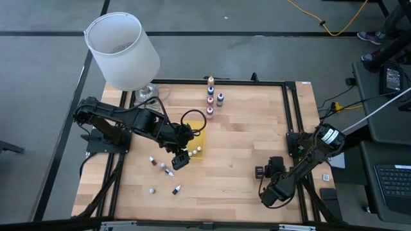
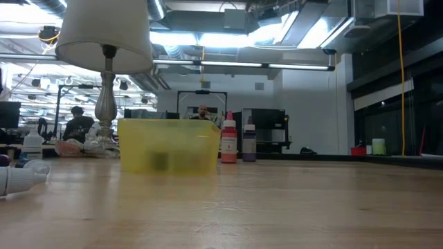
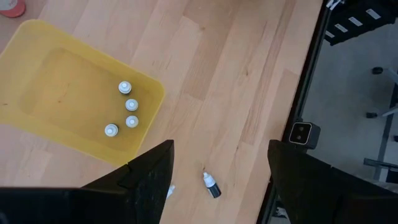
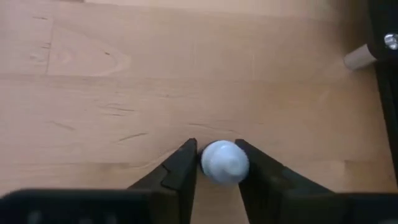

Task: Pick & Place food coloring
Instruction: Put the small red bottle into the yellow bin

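A tiny white-capped food coloring dropper bottle point(image 4: 224, 163) is standing upright on the pale wooden table point(image 4: 186, 74), cap pointing up between the right gripper point(image 4: 219, 168)'s narrowing jaws, while the left gripper point(image 3: 217, 177) is hovering wide open near the yellow translucent tray point(image 3: 37, 56).

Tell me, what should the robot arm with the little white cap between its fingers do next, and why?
Probably lift straight up. The right gripper has both fingers against the white-capped bottle, so it looks gripped, but it still sits on the table. Raising it first would clear the wood before carrying it toward the yellow tray, where four bottles already stand. The left gripper hangs open beside that tray.
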